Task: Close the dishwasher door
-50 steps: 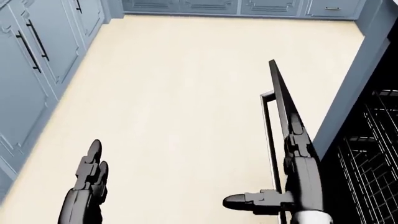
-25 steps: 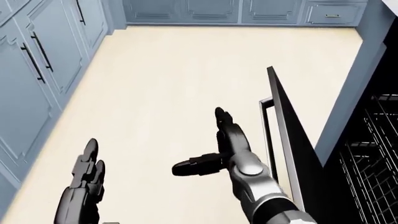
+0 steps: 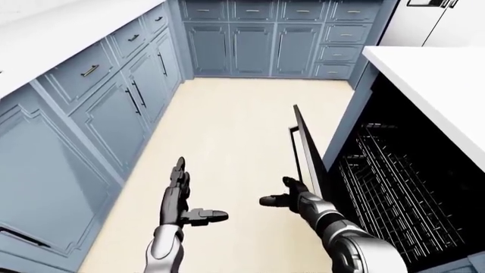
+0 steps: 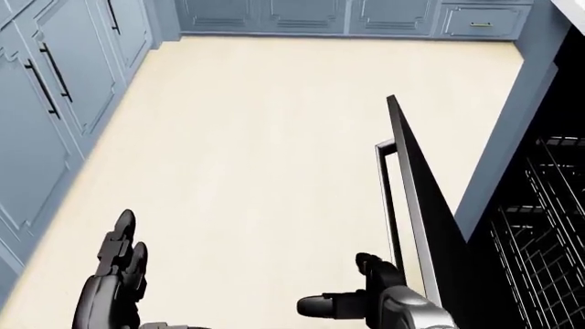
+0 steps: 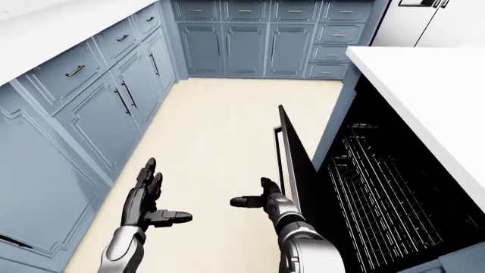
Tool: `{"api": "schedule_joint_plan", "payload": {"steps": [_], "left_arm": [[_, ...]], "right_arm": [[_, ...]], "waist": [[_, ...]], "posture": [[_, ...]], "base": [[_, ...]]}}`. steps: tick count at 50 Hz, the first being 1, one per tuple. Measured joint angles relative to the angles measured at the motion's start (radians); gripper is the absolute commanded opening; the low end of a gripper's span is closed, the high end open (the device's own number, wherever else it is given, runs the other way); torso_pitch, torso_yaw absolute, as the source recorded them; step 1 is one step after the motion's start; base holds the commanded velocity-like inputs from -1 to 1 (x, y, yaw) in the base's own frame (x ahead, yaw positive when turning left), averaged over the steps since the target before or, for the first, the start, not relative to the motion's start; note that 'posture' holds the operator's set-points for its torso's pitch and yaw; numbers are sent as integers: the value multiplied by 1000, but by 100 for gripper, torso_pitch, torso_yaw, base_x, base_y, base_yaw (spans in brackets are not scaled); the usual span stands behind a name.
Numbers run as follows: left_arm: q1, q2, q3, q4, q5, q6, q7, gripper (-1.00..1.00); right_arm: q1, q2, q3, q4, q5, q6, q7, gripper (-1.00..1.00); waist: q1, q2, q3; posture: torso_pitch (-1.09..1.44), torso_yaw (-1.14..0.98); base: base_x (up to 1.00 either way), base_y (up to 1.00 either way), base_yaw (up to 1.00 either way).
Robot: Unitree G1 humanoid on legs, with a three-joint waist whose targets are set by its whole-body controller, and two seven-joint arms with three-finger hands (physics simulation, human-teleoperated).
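Observation:
The black dishwasher door (image 3: 306,149) stands partly open, tilted out from the cabinet on the right of the left-eye view. Its silver handle bar (image 4: 385,179) runs along the outer face. My right hand (image 3: 279,192) is open, fingers spread and thumb pointing left. It sits low beside the door's outer face; I cannot tell whether it touches. My left hand (image 3: 191,193) is open too, held over the floor to the left, well apart from the door. The wire racks (image 3: 390,182) show inside the dark dishwasher cavity.
Blue cabinets (image 3: 114,108) line the left side and more blue cabinets (image 3: 257,45) close off the top of the view. A white counter (image 3: 436,79) covers the dishwasher. Pale floor (image 3: 227,125) lies between them.
My right hand left the door's top edge, swung left over the floor, and now sits lower beside the door's outer face. The door's tilt looks unchanged. The left hand dropped slightly.

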Motion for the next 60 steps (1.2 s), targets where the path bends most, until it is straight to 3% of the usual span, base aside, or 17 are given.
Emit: {"api": "schedule_joint_plan", "payload": {"steps": [22, 47, 60], "left_arm": [[-21, 5, 24, 7, -39, 20, 3, 100], [-16, 1, 12, 13, -34, 9, 8, 100], [-15, -1, 8, 13, -32, 8, 9, 100]], "right_arm": [[55, -91, -32, -2, 58, 9, 2, 100], [91, -160, -17, -4, 79, -18, -35, 100], [94, -170, 2, 3, 64, -38, -119, 100]], "waist": [[1, -6, -7], [11, -5, -14], [18, -1, -10]], "posture": [[0, 0], [0, 0], [0, 0]], "base": [[0, 0, 0], [0, 0, 0], [0, 0, 0]]}}
